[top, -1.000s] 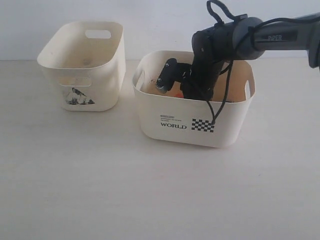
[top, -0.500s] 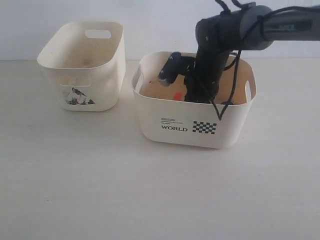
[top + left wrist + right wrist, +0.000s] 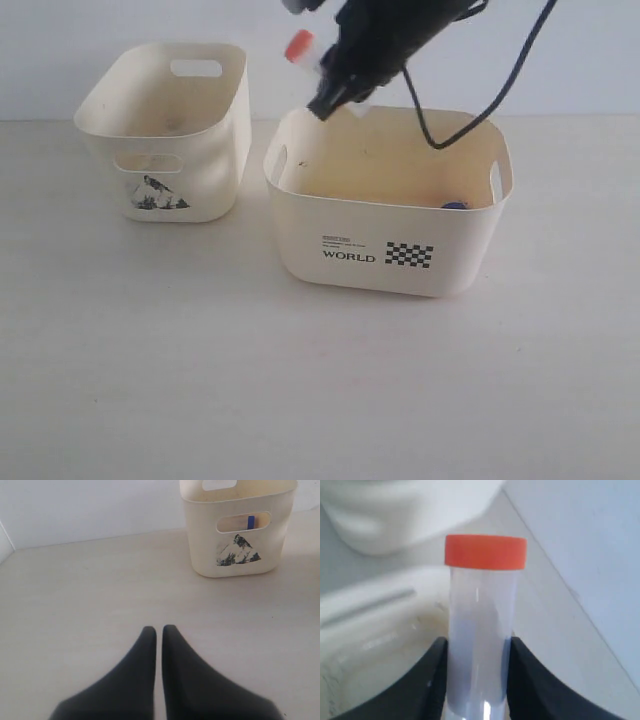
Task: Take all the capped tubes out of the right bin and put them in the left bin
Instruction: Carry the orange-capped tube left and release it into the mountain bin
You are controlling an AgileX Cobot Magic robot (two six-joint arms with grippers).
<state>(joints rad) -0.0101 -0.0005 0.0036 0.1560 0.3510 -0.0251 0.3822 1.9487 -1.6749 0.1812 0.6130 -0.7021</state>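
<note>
Fingers on my right arm pinch the orange-capped tube well below its cap, above the right bin, so a fast swing could drop it on the counter short of the left bin.

The pale wood-grain table carries 2 cream bins, set apart: the left bin at 10 o'clock, the right bin toward 1 o'clock.

Place: looked like a robot test bench | Signs: bare pale table, plain white wall at 12 o'clock, cabled black arm at 1 o'clock
</note>
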